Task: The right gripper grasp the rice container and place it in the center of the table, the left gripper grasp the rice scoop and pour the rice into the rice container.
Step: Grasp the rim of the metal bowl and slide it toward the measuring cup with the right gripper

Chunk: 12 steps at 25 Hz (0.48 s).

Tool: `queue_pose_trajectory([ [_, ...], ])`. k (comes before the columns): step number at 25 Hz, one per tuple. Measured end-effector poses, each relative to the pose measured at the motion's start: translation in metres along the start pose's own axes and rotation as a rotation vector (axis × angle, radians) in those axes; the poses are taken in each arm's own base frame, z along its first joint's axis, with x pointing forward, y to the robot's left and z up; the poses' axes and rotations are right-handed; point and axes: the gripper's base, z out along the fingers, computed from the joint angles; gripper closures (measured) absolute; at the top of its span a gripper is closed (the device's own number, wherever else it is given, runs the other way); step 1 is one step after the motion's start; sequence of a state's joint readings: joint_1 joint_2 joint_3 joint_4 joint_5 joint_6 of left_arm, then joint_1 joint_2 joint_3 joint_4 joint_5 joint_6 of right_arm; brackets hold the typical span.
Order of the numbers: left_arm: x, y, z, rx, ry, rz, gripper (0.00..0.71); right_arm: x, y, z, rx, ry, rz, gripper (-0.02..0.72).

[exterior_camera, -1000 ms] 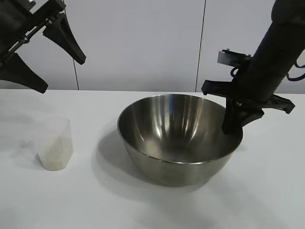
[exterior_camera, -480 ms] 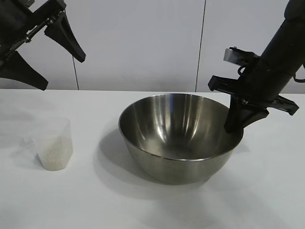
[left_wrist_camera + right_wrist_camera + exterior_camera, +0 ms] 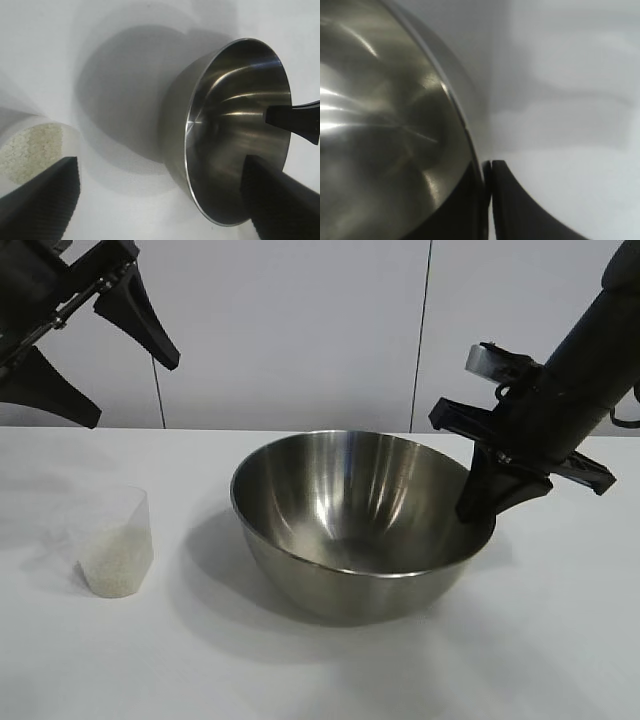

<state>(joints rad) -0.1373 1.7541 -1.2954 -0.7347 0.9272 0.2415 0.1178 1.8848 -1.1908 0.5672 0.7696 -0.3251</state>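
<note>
Tabletop (image 3: 560,640): wrist shows fingers (image 3: 520,210) pinching rim

Your rice container (image 3: 340,540): polished steel, mirror-glossy, smooth thin rim | rice scoop (image 3: 115,540): translucent, cloudy smooth plastic | rice (image 3: 112,562): matt white grainy mass | table (image 3: 560,640): plain white, smooth, faint sheen | right gripper (image 3: 480,502): matt black fingers | left gripper (image 3: 155,200): black, finely ribbed finger pads.

table (image 3: 560,640): white | on it: rice container (image 3: 355,530), rice scoop (image 3: 115,542)
</note>
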Motion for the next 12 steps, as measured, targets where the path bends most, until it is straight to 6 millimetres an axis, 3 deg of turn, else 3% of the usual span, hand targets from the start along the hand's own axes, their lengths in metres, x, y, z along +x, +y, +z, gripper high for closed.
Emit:
queue_pose_trajectory([
  [7,0.000,0.000,0.000,0.000,0.000,0.000,0.079,0.002,0.008,-0.002,-0.036,0.013,-0.015,0.692],
  [12,0.000,0.000,0.000,0.000,0.000,0.000,0.079,0.008,0.036,0.009,-0.039,0.032,-0.101,0.692],
])
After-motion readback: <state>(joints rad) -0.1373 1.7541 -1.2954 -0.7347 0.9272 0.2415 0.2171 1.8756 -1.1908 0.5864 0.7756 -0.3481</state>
